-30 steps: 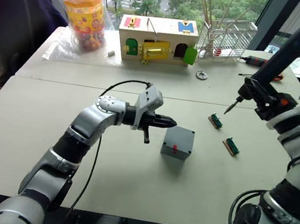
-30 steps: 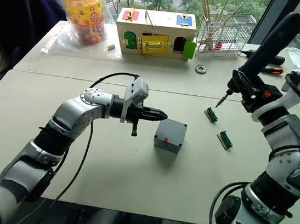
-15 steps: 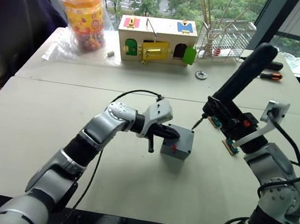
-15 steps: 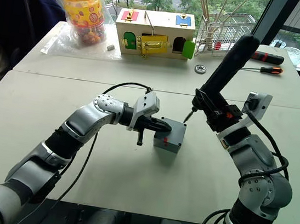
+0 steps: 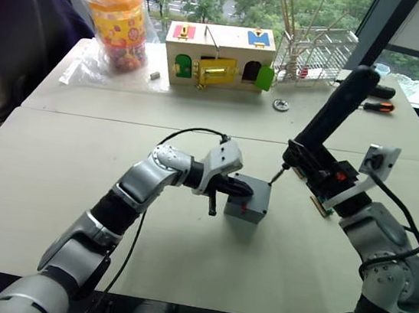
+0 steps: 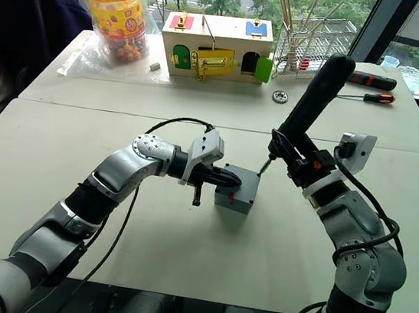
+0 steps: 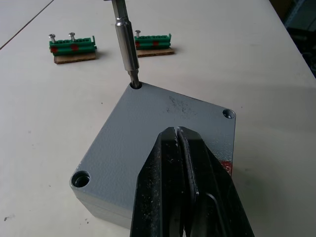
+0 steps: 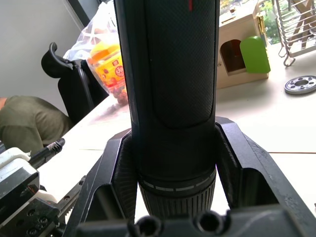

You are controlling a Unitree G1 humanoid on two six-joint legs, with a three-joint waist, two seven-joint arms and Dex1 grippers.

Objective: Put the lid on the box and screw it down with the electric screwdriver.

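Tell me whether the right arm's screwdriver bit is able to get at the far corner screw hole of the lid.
Probably yes: the electric screwdriver already has its bit at that corner hole of the lid, and the shut left gripper presses further left, clear of it.

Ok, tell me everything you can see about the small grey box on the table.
The box is a small grey plastic-looking cube standing upright on the pale table, with a red mark low on one side. The lid already sits on it, with recessed screw holes at the corners. The left gripper, fingers shut, presses on the lid, while the electric screwdriver, clamped in the right gripper, has its bit in one corner hole.
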